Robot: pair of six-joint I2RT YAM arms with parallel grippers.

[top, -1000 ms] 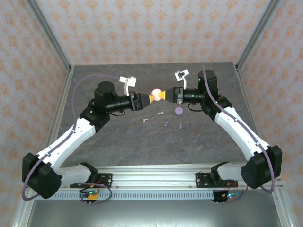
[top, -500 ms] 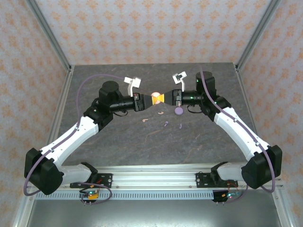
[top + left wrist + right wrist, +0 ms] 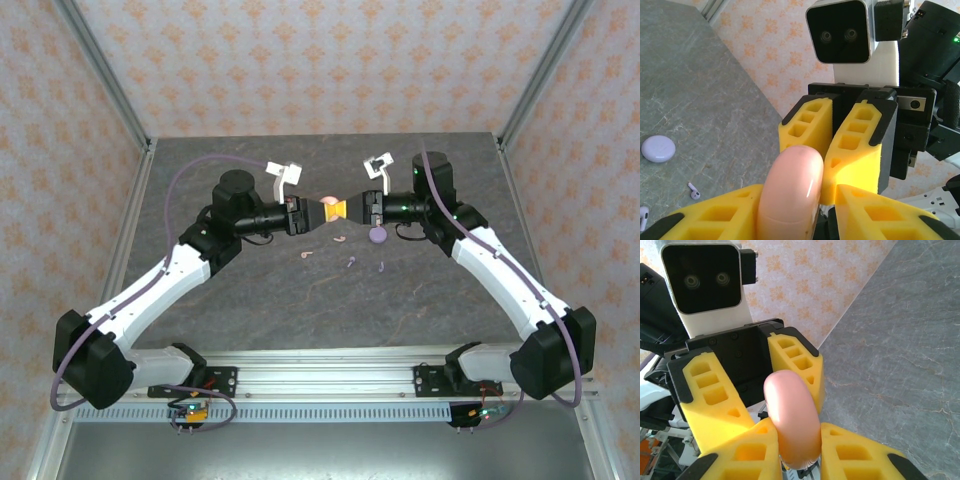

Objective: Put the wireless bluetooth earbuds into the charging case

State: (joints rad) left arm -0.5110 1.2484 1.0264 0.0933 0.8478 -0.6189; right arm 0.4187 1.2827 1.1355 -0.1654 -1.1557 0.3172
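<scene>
Arms bent inward; left claw, right claw tip to tip mid-air, right pinching pink case, left closing on it.

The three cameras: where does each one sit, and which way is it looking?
Top external: above and behind the arm bases, looking down on the table; both arms show, left gripper and right gripper meeting.
Left wrist: on the left arm, looking past its own fingers toward the right arm.
Right wrist: on the right arm, looking past its own fingers toward the left arm.
Shared: both wrist views show the pink case pinched by the right gripper, with the left gripper's fingers around it, not yet closed.
</scene>
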